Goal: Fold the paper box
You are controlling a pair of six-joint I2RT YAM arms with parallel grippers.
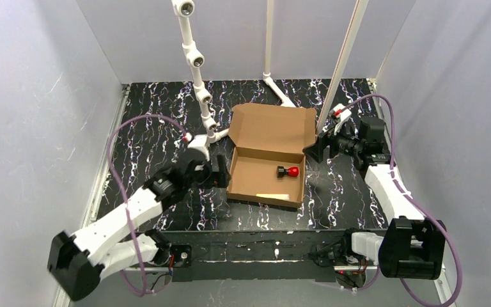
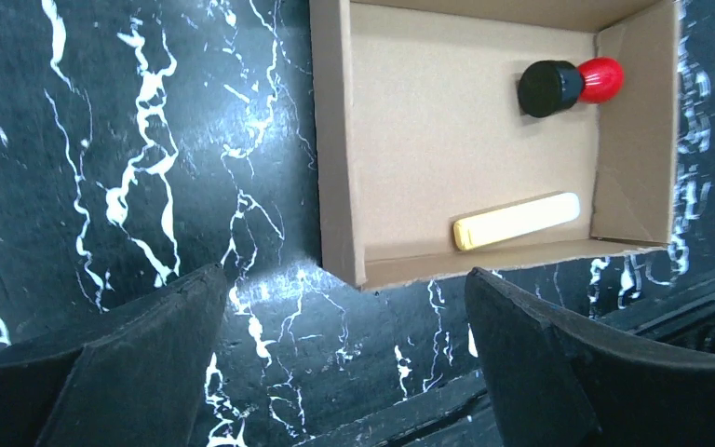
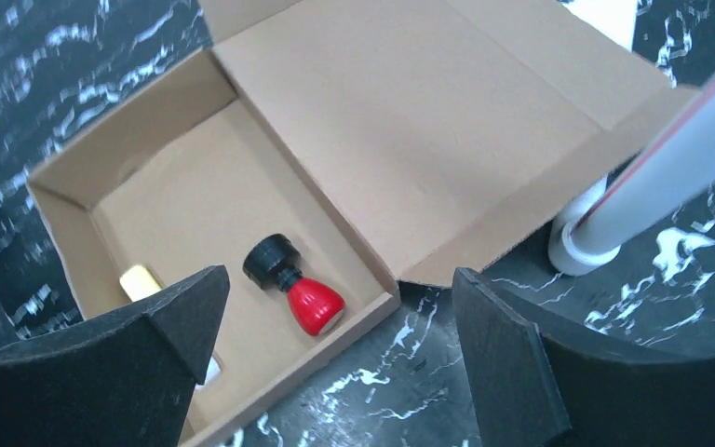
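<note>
A brown cardboard box [image 1: 262, 182] sits on the black marbled desk [image 1: 153, 128], its lid open at the far side. Inside the box lie a red-and-black knob [image 1: 288, 171] and a pale yellow bar [image 1: 267, 196]. My left tool [image 1: 222, 171] is just beside the box's left wall and my right tool [image 1: 311, 151] is near its right wall. Both tools are spread wide and grip nothing.

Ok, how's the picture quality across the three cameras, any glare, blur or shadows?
Top external: evenly lit and sharp, with a soft shadow right of the paper box. Left wrist: a pale sheen on the table by the box corner; the jaws are dark and soft. Right wrist: the marble veins smear at the left edge, and the white pole is out of focus.
</note>
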